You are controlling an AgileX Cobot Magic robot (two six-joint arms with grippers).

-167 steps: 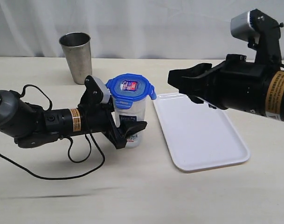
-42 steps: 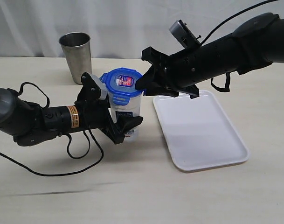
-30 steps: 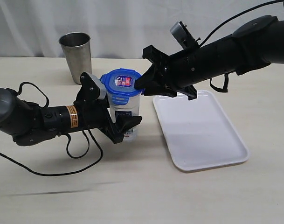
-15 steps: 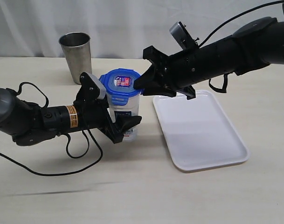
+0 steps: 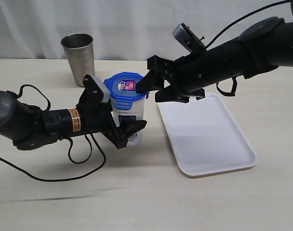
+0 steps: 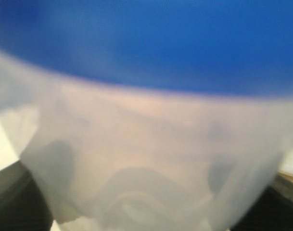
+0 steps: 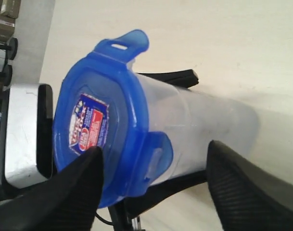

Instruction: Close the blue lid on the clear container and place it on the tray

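The clear container stands on the table with the blue lid on top. My left gripper is shut on the container's lower body from the left. In the left wrist view the container's wall fills the frame under the lid's blue edge. My right gripper is open at the lid's right side. In the right wrist view its fingers straddle the lid and its near side flap; the far flap sticks out. The white tray lies to the right, empty.
A steel cup stands behind the container at the back left. The left arm's black cable loops on the table in front of it. The right arm reaches in above the tray's far end.
The right arm came in from the right, above the tray, to the lid. Its gripper has since tilted, bringing the upper finger down at the lid's top. The left gripper keeps its hold.
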